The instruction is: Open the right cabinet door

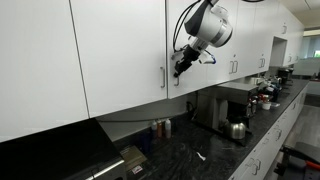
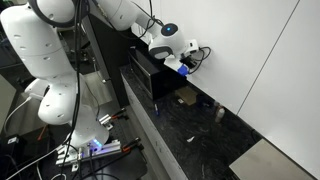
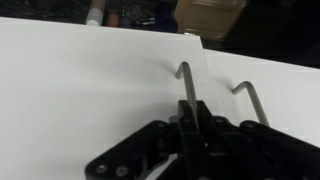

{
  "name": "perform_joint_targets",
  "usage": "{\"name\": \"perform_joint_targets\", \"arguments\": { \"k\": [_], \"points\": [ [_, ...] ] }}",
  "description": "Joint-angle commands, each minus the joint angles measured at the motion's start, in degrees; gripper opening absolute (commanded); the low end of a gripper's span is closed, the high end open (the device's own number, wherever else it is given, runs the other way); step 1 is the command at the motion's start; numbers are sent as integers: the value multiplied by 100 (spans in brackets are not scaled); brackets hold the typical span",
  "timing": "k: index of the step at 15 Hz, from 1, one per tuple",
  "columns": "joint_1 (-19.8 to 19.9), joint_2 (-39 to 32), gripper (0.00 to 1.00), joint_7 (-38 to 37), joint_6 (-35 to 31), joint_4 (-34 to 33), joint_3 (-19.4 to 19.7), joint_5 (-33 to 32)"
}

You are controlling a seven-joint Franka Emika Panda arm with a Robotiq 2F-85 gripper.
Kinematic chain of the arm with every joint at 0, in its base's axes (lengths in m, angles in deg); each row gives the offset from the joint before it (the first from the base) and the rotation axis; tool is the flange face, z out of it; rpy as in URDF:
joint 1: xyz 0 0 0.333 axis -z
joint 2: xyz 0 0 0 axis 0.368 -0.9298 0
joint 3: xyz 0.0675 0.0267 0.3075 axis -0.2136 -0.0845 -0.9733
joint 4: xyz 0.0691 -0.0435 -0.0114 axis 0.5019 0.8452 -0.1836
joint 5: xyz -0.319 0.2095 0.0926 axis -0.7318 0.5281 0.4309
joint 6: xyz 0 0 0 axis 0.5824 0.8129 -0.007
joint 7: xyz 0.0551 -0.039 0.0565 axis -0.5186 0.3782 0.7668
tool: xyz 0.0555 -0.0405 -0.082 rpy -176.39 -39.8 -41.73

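Observation:
The right cabinet door (image 1: pixel 205 80) is a glossy white upper panel with a slim silver bar handle (image 1: pixel 177 80) near its left edge. In both exterior views it looks level with the row of doors. My gripper (image 1: pixel 181 70) reaches in from the right and sits on that handle. In the wrist view, which looks down along the door (image 3: pixel 90 90), the handle (image 3: pixel 186 85) runs between my fingers (image 3: pixel 188 115), which are shut on it. In an exterior view my gripper (image 2: pixel 185 62) is against the white door face (image 2: pixel 250 70).
The wider neighbouring door (image 1: pixel 120 50) has its own handle (image 1: pixel 163 77) just beside the one I hold; it also shows in the wrist view (image 3: pixel 252 100). Below lie a black counter (image 1: pixel 200 150), a dark appliance (image 1: pixel 225 105), a kettle (image 1: pixel 237 130) and bottles (image 1: pixel 160 127).

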Motion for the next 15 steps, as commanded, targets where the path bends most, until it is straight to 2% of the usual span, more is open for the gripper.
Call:
{"name": "perform_joint_targets", "arguments": {
  "k": [1, 8, 15],
  "points": [
    [288, 545, 3, 863, 891, 170, -101, 1023],
    [390, 939, 3, 1954, 1649, 443, 268, 1765],
    [389, 1433, 3, 2701, 1901, 972, 604, 2461]
  ]
}}
